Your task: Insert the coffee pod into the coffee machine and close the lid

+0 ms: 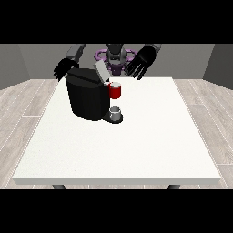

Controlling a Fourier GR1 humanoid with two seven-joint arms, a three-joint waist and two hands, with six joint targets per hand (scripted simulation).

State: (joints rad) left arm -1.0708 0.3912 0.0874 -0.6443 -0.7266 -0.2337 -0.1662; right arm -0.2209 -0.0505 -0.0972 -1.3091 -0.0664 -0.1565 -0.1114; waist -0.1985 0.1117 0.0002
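The hand at the view's right (142, 60) hovers with fingers spread, holding nothing; the coffee machine (86, 95) stands below it, leftward, lid (100, 71) raised.

The hand at the view's left (63, 68) hangs open behind the machine.

One white desk (136, 150), one black coffee machine (86, 98) w/ one lid (101, 70) raised. One red thing at the machine (115, 91), one grey thing (116, 112) below it. Two black robot hands: one at the view's left (63, 69), one at the view's right (141, 61).
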